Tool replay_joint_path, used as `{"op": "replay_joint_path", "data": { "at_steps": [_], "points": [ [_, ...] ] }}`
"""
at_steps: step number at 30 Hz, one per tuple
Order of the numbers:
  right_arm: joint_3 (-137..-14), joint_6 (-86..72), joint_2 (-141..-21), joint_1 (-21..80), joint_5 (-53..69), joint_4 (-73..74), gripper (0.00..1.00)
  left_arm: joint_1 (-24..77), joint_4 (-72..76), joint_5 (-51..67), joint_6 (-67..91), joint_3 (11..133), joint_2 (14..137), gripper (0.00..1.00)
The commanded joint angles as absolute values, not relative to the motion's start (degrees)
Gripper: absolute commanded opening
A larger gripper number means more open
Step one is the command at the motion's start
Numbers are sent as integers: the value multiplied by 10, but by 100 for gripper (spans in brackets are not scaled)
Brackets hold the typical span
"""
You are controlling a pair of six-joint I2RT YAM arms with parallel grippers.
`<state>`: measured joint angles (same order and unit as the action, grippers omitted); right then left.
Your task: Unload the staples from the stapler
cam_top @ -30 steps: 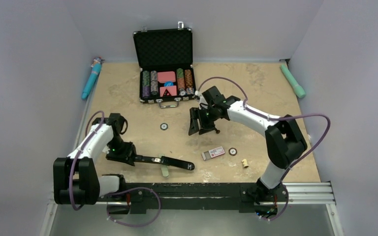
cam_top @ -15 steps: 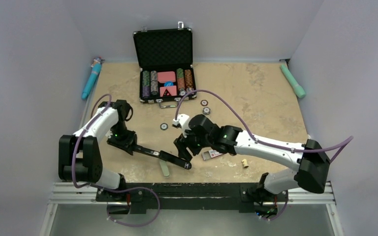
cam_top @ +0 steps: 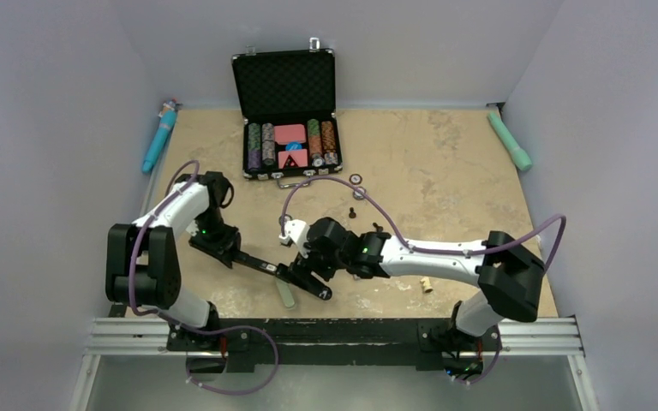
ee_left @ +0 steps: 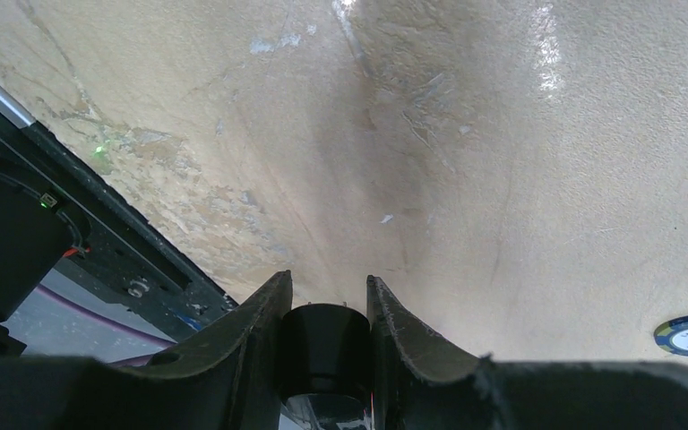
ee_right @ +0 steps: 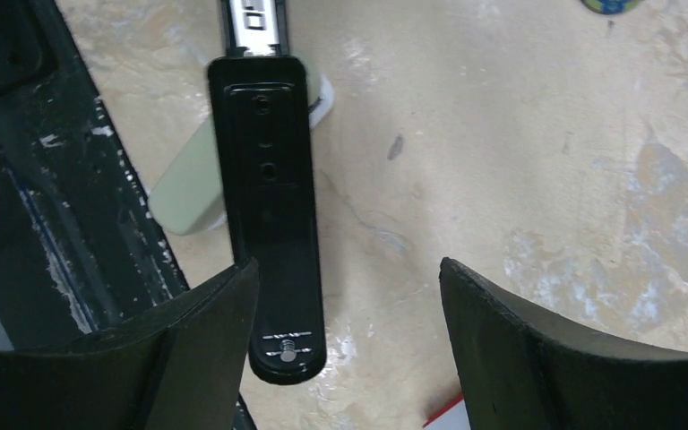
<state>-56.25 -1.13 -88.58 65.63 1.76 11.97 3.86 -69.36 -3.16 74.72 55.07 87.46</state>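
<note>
The black stapler (cam_top: pixel 278 272) lies slantwise near the front edge, its light-marked end (ee_right: pixel 287 352) to the right. My left gripper (cam_top: pixel 220 248) is shut on its left end, and black stapler body fills the gap between the fingers in the left wrist view (ee_left: pixel 327 345). My right gripper (cam_top: pixel 308 272) is open and hovers over the stapler's right end. In the right wrist view (ee_right: pixel 345 269) the stapler (ee_right: pixel 269 206) lies beside the left finger (ee_right: pixel 206 331), apart from it. A metal rail (ee_right: pixel 253 22) shows at the stapler's far part. I cannot make out any staples.
A pale green piece (ee_right: pixel 188 188) lies under the stapler. A corner of the red-and-white box (ee_right: pixel 443 417) shows by my right gripper. An open poker chip case (cam_top: pixel 287 128) stands at the back. Loose chips (cam_top: pixel 355 180), a cork (cam_top: pixel 427 284), a blue tool (cam_top: pixel 159 135) and a green tool (cam_top: pixel 511 142) lie around.
My right arm swung from the middle of the table down and left to above the stapler's right end, still open. My left gripper kept its hold; the stapler tilted slightly.
</note>
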Motion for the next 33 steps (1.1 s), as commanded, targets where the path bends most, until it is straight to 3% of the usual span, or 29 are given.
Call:
{"op": "replay_joint_path", "data": {
  "at_steps": [1, 19, 28, 33],
  "points": [
    [-561, 18, -882, 685, 2, 80, 76, 40, -690, -51, 713, 560, 880, 0],
    [-580, -14, -951, 686, 33, 83, 72, 41, -682, -58, 711, 560, 879, 0],
    [-592, -32, -858, 686, 5, 135, 71, 40, -686, -72, 713, 557, 869, 0],
    [-570, -61, -871, 686, 20, 120, 72, 40, -683, -70, 714, 560, 874, 0]
  ]
}}
